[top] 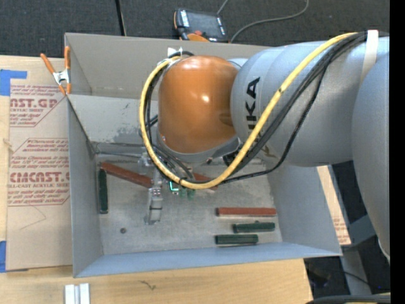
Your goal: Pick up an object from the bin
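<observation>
My gripper (152,215) hangs under the orange wrist cover, its tip low over the bare floor in the left middle of the bin. A reddish-brown stick (126,173) lies slanted just up and left of it, its right end passing behind the gripper. Along the left wall lies a dark green stick (102,191), upright in the view. The tip touches neither stick.
At the front right lie a reddish-brown stick (246,212) and two dark green sticks (254,227) (236,239), roughly parallel. A small dark speck (123,230) sits on the floor to the front left. The arm and its cables cover the bin's back right.
</observation>
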You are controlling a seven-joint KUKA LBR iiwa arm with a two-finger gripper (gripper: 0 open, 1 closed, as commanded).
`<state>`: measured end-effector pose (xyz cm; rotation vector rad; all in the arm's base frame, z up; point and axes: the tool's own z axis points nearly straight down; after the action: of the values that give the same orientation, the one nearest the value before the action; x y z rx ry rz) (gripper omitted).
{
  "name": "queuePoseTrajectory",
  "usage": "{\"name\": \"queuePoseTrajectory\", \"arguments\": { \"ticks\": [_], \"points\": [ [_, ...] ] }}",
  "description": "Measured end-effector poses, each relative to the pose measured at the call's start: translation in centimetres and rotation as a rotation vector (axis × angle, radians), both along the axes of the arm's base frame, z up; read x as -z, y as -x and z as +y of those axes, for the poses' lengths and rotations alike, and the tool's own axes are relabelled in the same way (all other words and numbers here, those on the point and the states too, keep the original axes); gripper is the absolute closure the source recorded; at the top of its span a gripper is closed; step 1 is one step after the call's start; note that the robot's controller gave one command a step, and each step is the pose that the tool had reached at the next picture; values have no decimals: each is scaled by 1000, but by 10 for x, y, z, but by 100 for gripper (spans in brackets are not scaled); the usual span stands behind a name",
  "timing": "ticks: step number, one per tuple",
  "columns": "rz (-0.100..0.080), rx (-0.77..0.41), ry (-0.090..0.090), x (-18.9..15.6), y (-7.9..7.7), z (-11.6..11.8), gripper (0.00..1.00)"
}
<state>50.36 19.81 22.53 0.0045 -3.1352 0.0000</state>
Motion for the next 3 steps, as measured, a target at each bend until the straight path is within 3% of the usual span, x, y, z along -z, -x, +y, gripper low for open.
{"name": "queuePoseTrajectory", "arguments": {
  "ticks": [1,2,3],
  "points": [
    [-4,22,0,160,-77,-16,0],
    [-9,88,-2,124,-71,-12,0],
    [-8,261,-1,112,-73,5,0]
  ]
}}
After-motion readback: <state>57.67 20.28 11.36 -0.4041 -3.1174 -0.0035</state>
